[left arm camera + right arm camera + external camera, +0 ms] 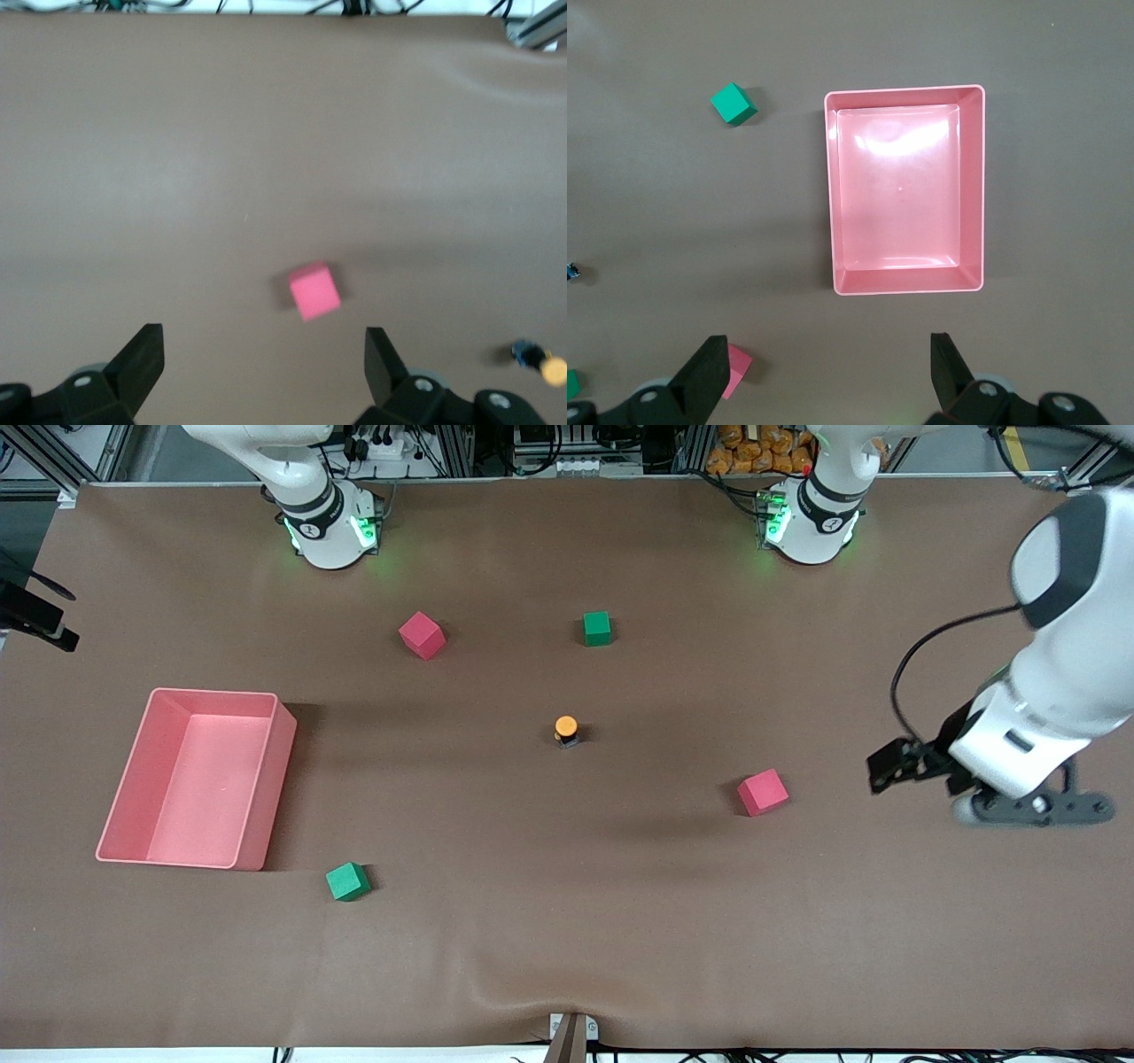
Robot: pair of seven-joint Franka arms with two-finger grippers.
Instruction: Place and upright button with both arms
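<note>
The button (566, 731) stands upright in the middle of the table, orange cap on top of its black body. In the left wrist view it (540, 363) shows small near the edge. My left gripper (1041, 808) hangs open and empty in the air over the left arm's end of the table, well away from the button. In its wrist view the left gripper (264, 376) has its fingers wide apart with bare table between them. My right gripper (824, 381) is open and empty, high over the table beside the pink bin (970, 190). It is at the left edge of the front view.
The pink bin (266, 788) sits toward the right arm's end. Two red cubes (421, 635) (763, 792) and two green cubes (597, 628) (347, 881) lie scattered around the button. The red cube (314, 290) lies past the left fingers.
</note>
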